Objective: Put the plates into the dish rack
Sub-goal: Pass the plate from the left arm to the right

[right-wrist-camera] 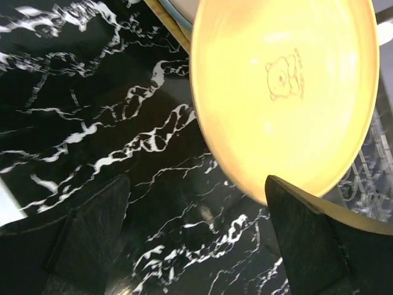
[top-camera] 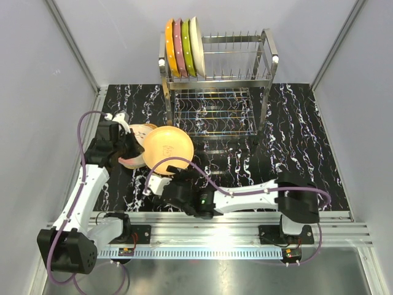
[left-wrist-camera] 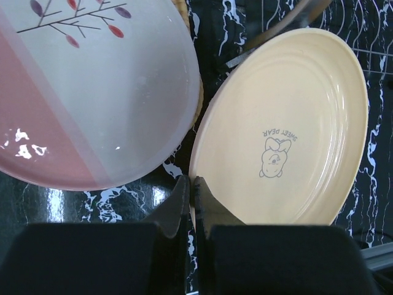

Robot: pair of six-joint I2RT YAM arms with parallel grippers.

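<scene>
While tight on the tan plate (left-wrist-camera: 288,123) rim, left hand (left-wrist-camera: 191,190); right hand (right-wrist-camera: 196,184) wide open.

Black marbled table (top-camera: 295,147); dish rack (top-camera: 212,114) at rear; plate stack (top-camera: 140,131) left.

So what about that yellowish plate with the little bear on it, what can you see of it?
The bear plate is round, shallow and pale yellow-orange. It is glossy, with faint rings around its well and a small bear outline with lettering printed in the middle. It is tilted up off the black marbled table, beside a stack of other plates. The left gripper pinches its rim. The open right gripper sits near its lower edge, but I cannot tell whether it touches.
</scene>
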